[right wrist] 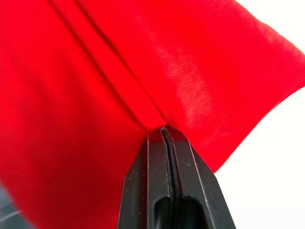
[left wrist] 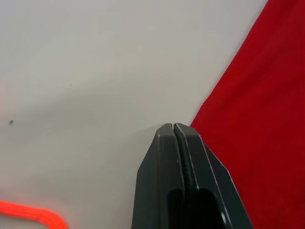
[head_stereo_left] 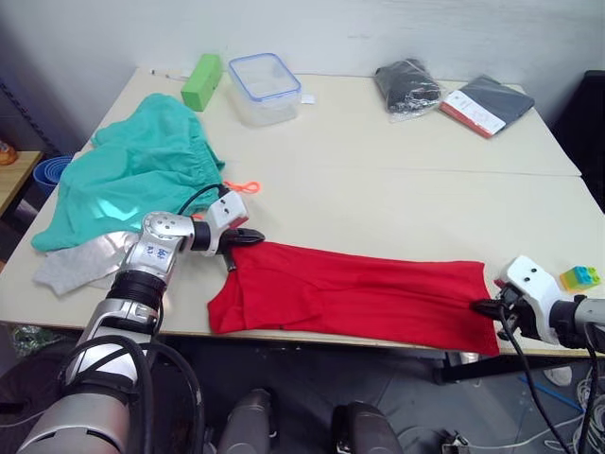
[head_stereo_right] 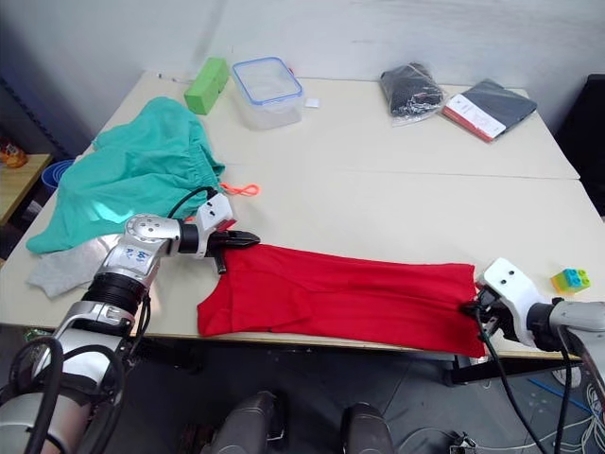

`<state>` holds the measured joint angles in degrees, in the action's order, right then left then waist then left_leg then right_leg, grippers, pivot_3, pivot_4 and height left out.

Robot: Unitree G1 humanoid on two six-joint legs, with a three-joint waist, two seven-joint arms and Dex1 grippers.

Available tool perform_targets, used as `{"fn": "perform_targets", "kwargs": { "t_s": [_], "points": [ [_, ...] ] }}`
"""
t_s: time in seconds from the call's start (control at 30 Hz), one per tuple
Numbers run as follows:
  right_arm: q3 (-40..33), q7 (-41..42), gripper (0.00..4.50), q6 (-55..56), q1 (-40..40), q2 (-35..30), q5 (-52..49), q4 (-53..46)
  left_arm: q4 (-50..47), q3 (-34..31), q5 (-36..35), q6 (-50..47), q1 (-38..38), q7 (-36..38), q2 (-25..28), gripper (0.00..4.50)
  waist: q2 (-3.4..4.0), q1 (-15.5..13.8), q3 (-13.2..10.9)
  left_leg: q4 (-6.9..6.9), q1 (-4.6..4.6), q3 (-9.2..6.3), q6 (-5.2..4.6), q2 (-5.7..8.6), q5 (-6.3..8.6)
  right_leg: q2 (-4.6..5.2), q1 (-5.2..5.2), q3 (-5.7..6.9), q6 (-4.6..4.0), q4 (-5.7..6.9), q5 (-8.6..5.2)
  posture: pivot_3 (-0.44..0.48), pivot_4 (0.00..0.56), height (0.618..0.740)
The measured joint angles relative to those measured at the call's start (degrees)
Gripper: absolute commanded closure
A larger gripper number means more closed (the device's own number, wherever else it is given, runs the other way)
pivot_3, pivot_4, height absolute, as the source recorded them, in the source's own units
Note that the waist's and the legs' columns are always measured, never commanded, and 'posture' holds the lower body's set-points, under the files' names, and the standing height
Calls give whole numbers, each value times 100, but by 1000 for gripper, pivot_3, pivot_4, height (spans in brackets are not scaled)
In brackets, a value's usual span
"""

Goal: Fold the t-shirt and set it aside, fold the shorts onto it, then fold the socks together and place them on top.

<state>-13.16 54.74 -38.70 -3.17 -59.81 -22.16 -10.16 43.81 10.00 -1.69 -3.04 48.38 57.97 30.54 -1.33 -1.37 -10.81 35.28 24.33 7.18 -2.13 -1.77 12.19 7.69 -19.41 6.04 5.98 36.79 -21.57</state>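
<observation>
The red t-shirt lies in a long narrow band along the table's front edge. My right gripper is shut on its right end, where creases run out from the fingertips, close to the table edge. At the shirt's far left corner, my left gripper is shut; its tips rest on bare table right beside the red hem, with no cloth seen between them. The teal shorts lie crumpled at the left, their orange drawstring trailing out. The grey socks lie at the front left, partly under the shorts.
At the back of the table stand a green block and a clear lidded container. A black bagged cloth and a dark booklet lie at the back right. A small toy brick sits near my right arm.
</observation>
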Motion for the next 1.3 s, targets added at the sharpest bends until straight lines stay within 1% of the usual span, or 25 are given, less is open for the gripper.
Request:
{"fn": "perform_targets", "kwargs": {
  "t_s": [0.07,0.17,0.3,0.4,0.53,0.6,0.67,0.77,0.87,0.9,0.97,1.0,1.07,1.13,1.23,1.27,1.3],
  "points": [
    [-56,56,4500,-165,171,17,-187,-40,-5,-24,1,-14,-1,37,1,4452,2,5,-1,0,0,1,0,0,0,1,-2,-2,0,0,0,0,150,740],
    [-75,-67,4500,-401,713,268,-394,-100,-24,-52,0,-78,6,75,-31,4452,2,11,-1,-1,2,0,3,-2,1,1,-6,-2,0,0,0,0,150,740],
    [322,-335,4500,-437,1161,697,-349,-74,-79,-63,-7,-120,8,135,-69,4452,2,-4,-1,-4,12,-2,4,3,1,4,-12,3,0,-3,0,0,150,740],
    [755,-518,4500,-424,1194,839,-113,65,-115,-66,-7,-118,5,160,-80,4452,2,-11,-1,-3,23,-1,16,12,-6,9,-18,8,1,-4,1,0,150,740],
    [848,-570,4500,-65,1131,617,243,214,-178,-73,2,-103,-53,146,-80,4452,2,-5,-1,3,21,5,4,12,-3,7,-9,25,15,-17,8,0,150,740],
    [778,-547,4500,166,930,393,375,338,-260,-76,3,-99,-105,144,-75,4452,2,-12,-1,3,21,5,-3,12,1,8,-6,24,19,-26,11,0,150,740],
    [548,-499,4500,322,705,222,437,463,-264,-113,-5,-77,-134,136,-66,4452,1,-13,-1,3,21,3,-5,11,3,9,-3,20,19,-29,12,0,150,740],
    [183,-360,4500,378,474,179,364,577,-264,-202,-11,-68,-176,86,-43,4452,1,1,-1,2,21,4,-6,7,3,4,-6,20,18,-29,13,0,150,740],
    [-82,-174,4500,268,556,191,32,469,-338,-296,-69,-144,-224,80,-34,4452,10,46,-7,1,21,12,-7,1,3,-4,-16,21,17,-25,13,0,150,740],
    [-111,-118,4500,216,693,187,-43,389,-429,-336,-124,-226,-268,126,-31,4289,11,73,-9,0,21,16,-6,-1,3,-5,-18,21,17,-23,13,0,150,740],
    [-72,45,4132,146,1034,13,-127,267,-901,-424,-384,-460,-400,389,-31,3889,16,118,-19,0,27,14,0,-1,-1,-4,-22,20,16,-21,13,0,150,740],
    [-26,139,3888,116,1202,-138,-119,268,-1218,-472,-583,-613,-469,574,-11,3561,20,136,-24,0,31,13,8,0,-6,-2,-24,16,16,-22,13,0,150,740],
    [172,317,3249,106,1643,-403,-46,358,-2064,-621,-1101,-991,-638,976,55,2916,20,159,-28,0,39,9,19,0,-9,-1,-27,6,15,-28,14,0,150,740],
    [449,467,2567,119,2071,-478,55,499,-2813,-727,-1497,-1320,-710,1183,140,2292,18,171,-29,0,42,6,22,0,-9,-2,-27,1,14,-33,14,0,150,740],
    [1181,663,1509,247,2858,-468,431,1007,-3745,-851,-1905,-1567,-856,1258,162,1312,32,179,-37,0,43,12,23,4,-11,-3,-28,1,15,-32,14,0,150,740],
    [1543,750,1168,347,3246,-439,682,1338,-4074,-881,-2074,-1689,-918,1248,133,989,37,183,-42,2,44,16,22,4,-12,-4,-31,1,15,-31,14,0,150,740],
    [1731,805,809,416,3463,-411,853,1556,-4273,-881,-2184,-1772,-939,1233,94,664,40,182,-44,2,46,16,21,6,-15,-4,-32,1,15,-30,14,0,150,740]
  ]
}}
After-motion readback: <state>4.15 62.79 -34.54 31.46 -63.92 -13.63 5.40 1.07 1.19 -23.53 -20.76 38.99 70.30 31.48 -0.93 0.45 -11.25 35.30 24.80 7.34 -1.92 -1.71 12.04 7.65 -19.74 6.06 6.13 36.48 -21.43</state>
